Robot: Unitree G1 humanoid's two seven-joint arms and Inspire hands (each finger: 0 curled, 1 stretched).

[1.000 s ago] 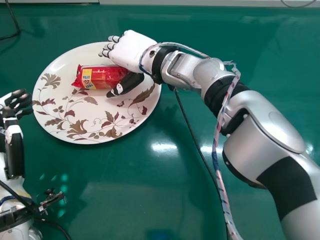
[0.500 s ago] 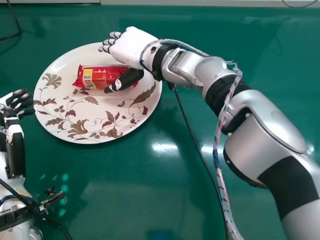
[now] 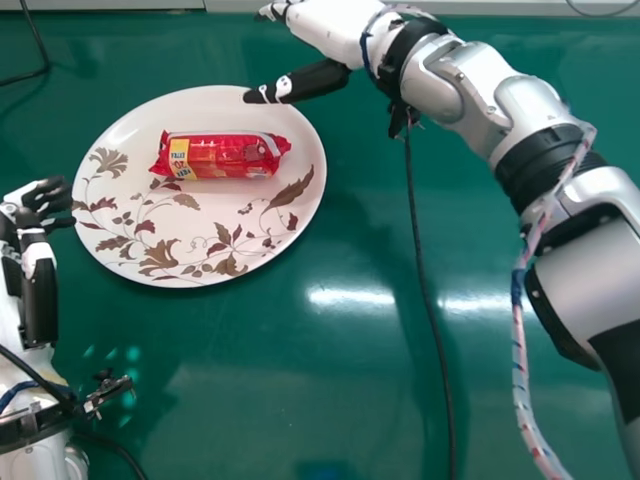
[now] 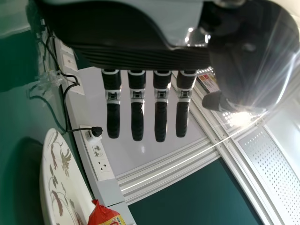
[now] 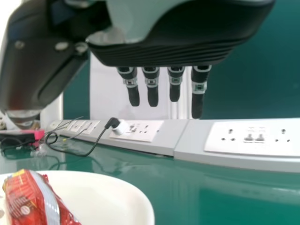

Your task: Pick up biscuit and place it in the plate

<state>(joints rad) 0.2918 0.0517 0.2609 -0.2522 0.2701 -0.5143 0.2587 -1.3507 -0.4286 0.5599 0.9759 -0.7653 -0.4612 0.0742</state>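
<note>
- Biscuit packet (image 3: 222, 156) lies on the plate (image 3: 190, 108), inside its rim.
- Right hand (image 3: 325, 24), released, is apart from the packet, thumb at the plate's far edge.
- Left hand (image 3: 38, 202), open, is by the left edge.

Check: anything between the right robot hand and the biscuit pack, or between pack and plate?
Nothing visible in either gap. The right robot hand is by the far rim of the plate, and the red biscuit pack lies directly on it.
</note>
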